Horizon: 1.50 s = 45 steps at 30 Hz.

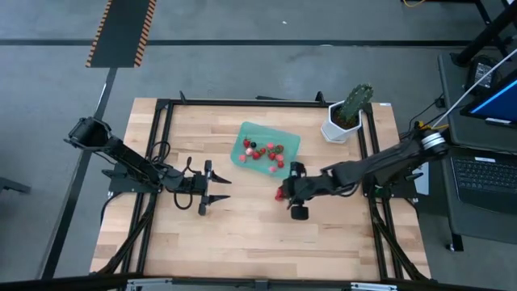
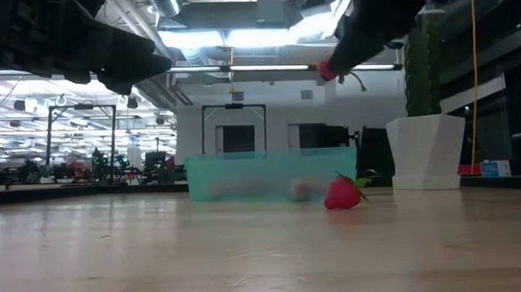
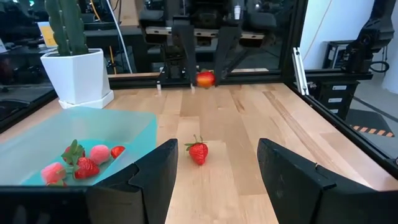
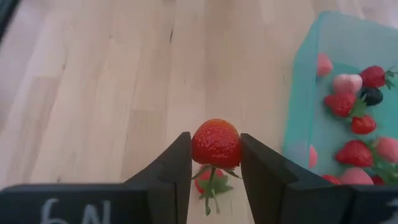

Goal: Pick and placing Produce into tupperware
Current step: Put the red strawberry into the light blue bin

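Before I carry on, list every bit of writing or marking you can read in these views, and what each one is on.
"6N", or close to it: pale handwritten marks on the dark body of the right tool, in the right wrist view; the characters are cut off at the picture's edge, so the reading is uncertain.
Blue laptop screen beside the table: content too small to read.
Nothing else is legible.

One tupperware, roughly twelve berries inside, exact count unclear. One strawberry pinched in my right gripper. One strawberry loose on table. One cactus pot.
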### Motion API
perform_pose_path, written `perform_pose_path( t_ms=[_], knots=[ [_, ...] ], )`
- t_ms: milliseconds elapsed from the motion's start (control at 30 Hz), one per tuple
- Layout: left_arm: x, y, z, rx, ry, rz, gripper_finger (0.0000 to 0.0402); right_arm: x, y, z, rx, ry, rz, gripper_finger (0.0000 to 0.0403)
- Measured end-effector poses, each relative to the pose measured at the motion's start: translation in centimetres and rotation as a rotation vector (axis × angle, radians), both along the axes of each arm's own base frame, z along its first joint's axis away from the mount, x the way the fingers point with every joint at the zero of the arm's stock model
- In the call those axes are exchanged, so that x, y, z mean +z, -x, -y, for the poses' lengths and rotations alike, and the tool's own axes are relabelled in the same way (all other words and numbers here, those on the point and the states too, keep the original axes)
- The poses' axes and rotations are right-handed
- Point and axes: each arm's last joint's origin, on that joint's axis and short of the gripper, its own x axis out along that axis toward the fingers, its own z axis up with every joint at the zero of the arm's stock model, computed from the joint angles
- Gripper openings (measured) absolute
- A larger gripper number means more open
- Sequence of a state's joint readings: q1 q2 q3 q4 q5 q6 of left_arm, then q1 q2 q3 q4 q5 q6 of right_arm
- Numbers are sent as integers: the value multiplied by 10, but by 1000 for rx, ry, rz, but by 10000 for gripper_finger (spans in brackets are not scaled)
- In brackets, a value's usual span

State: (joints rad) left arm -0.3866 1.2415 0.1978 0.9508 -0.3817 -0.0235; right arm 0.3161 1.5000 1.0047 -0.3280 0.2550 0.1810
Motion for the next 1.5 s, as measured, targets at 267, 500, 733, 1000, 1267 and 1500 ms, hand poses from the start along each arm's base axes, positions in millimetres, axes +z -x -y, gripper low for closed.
perform_pose_path(
  t_ms=[267,500,733,1000,1267,1500],
  knots=[
    [0,0,0,2,1,3,215,-16,28,9,24,-38,151,114],
    [0,0,0,3,1,4,215,-26,49,13,114,-103,260,114],
    [1,0,0,8,2,8,215,-37,68,20,128,-106,324,114],
    [1,-1,-4,41,0,8,215,-52,84,33,110,-130,457,114],
    [1,-2,-8,63,0,8,215,-60,98,37,143,-136,609,114],
    [0,-3,-9,69,-1,4,215,-60,99,39,102,-119,627,114]
  ],
)
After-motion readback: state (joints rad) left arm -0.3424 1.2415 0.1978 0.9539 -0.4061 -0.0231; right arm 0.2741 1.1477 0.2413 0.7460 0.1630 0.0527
